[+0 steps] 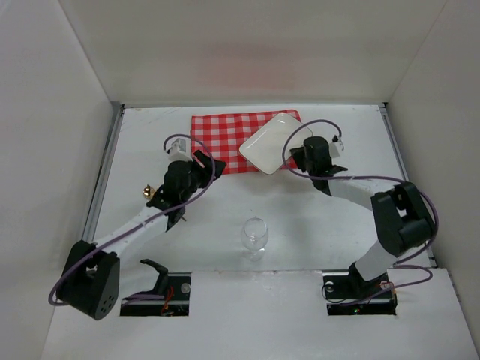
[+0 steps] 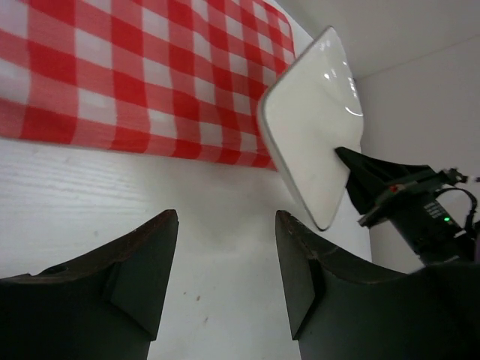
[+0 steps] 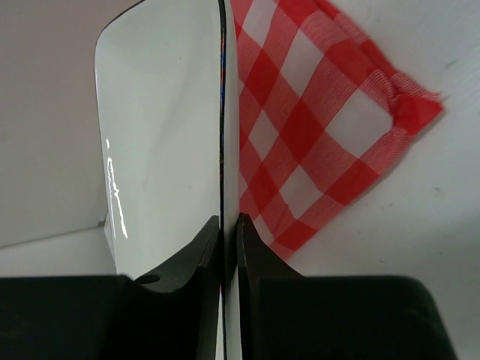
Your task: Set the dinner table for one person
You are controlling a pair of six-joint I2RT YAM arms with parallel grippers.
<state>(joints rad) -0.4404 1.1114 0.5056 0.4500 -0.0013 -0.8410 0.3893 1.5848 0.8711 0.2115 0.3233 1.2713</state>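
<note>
Top external view: cloth [image 1: 221, 139] laid at far side of surface [image 1: 315, 217], right claw [image 1: 291, 159] clamped on plate [image 1: 270, 141] edge, tilted over cloth, not down yet; left claw [image 1: 201, 161] apart, empty; glass [image 1: 255, 234] mid-surface, unplaced.

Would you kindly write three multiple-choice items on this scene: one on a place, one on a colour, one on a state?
1. Relative to the checked cloth, where is the wine glass?
A. on it
B. behind it, by the far wall
C. on the bare dinner table, nearer the arm bases

2. What colours is the cloth?
A. red and white
B. blue and white
C. green and yellow

3. The right gripper is:
A. open and empty
B. shut on the white plate at its edge
C. shut on the glass

Answers: 1 C, the top view shows it on bare tabletop; 2 A, the checks are red and white; 3 B, the right wrist view shows it pinching the plate's rim.
</note>
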